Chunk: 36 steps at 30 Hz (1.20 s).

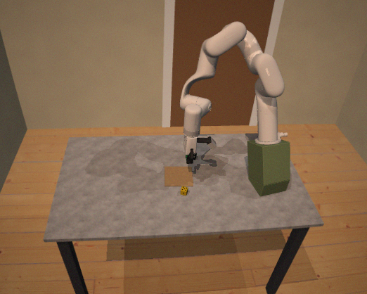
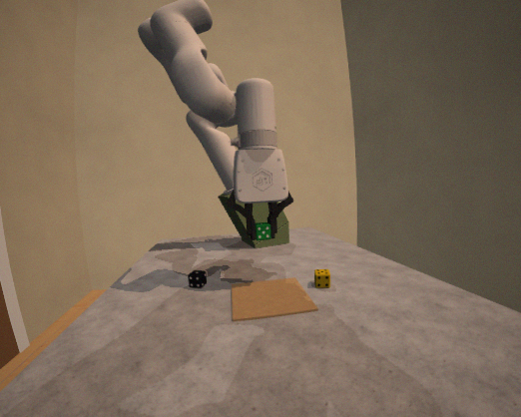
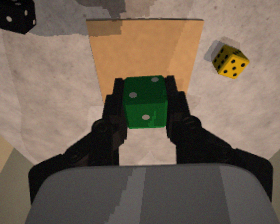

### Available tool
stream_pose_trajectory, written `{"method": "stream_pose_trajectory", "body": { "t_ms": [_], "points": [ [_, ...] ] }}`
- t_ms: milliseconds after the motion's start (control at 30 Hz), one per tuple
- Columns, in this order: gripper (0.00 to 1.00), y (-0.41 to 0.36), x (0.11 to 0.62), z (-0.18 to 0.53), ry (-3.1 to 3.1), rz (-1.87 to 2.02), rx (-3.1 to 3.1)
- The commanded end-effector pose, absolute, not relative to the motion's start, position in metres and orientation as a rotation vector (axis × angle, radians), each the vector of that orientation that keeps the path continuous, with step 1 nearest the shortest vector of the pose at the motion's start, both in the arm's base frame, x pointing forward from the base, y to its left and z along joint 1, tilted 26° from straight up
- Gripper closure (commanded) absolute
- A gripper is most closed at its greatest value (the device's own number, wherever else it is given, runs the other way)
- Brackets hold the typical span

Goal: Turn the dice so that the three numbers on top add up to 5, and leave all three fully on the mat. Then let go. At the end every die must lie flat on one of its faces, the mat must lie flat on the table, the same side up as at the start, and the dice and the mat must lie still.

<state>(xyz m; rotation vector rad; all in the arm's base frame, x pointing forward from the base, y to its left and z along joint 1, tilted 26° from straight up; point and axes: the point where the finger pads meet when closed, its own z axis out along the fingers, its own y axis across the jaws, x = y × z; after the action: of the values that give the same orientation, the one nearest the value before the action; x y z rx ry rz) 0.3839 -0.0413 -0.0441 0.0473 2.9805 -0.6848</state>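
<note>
My gripper (image 2: 261, 225) is shut on a green die (image 2: 262, 231) and holds it in the air, above the table just behind the mat's far edge. The die also shows between the fingers in the wrist view (image 3: 145, 102). The tan mat (image 2: 271, 298) lies flat on the table, with no die on it; it also shows in the top view (image 1: 178, 176) and the wrist view (image 3: 144, 50). A yellow die (image 2: 322, 278) (image 3: 230, 61) rests on the table just off one side of the mat. A black die (image 2: 198, 278) (image 3: 17, 16) rests on the table off the opposite side.
The arm's green base block (image 1: 269, 166) stands on the table to the right of the mat in the top view. The grey table top (image 1: 178, 186) stretches well beyond the mat on all sides.
</note>
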Motion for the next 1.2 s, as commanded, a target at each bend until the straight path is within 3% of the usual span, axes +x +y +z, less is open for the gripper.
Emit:
{"method": "stream_pose_trajectory", "body": {
  "t_ms": [0, 1167],
  "points": [
    [0.73, -0.041, 0.385, -0.043, 2.977, -0.683, 0.048],
    [0.73, -0.083, 0.393, -0.128, 2.977, -0.683, 0.048]
  ]
}}
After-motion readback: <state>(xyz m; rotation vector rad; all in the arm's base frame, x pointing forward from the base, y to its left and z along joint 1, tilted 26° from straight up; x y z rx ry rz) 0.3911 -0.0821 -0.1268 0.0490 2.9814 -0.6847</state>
